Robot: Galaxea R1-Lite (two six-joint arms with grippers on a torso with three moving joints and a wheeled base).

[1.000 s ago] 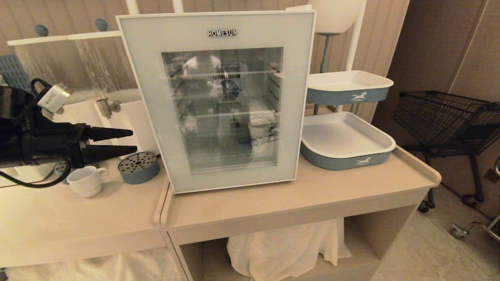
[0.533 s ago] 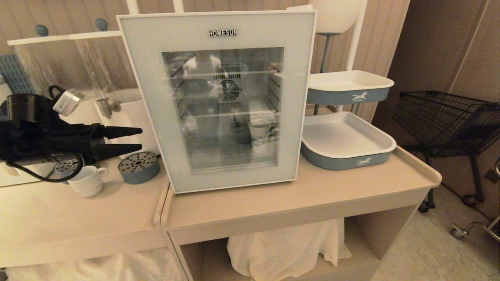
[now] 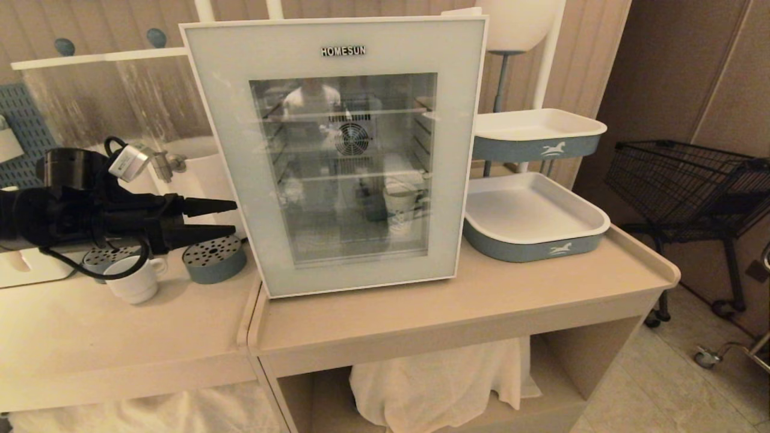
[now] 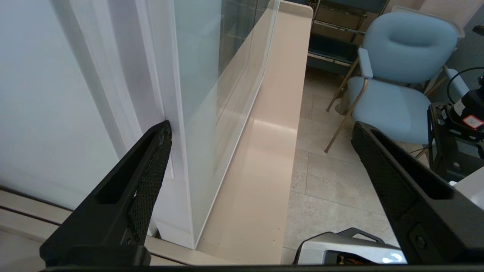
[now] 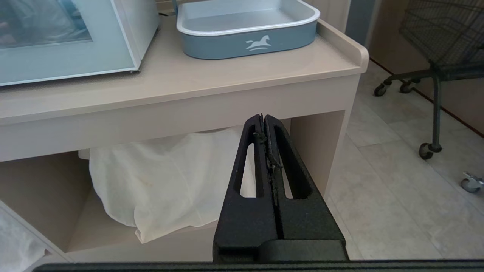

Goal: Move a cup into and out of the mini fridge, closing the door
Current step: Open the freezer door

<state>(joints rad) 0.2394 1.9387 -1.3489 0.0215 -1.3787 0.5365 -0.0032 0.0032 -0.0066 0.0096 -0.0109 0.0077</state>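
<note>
The mini fridge stands on the beige counter with its pale blue-grey glass door closed. The small white cup sits on the left table. It is below and behind my left gripper. That gripper is open and level, its tips at the door's left edge. In the left wrist view the left gripper straddles the door, with one fingertip at the seam between door and fridge body. My right gripper is shut and empty, low in front of the counter.
A printed paper cup stands inside the fridge behind the glass. A round blue perforated dish lies beside the white cup. Two blue-and-white trays stand right of the fridge. A wire cart stands on the floor at far right.
My left arm has moved slightly right at the fridge door's left edge, with its fingers staying open. The right arm and the cup have not moved.
</note>
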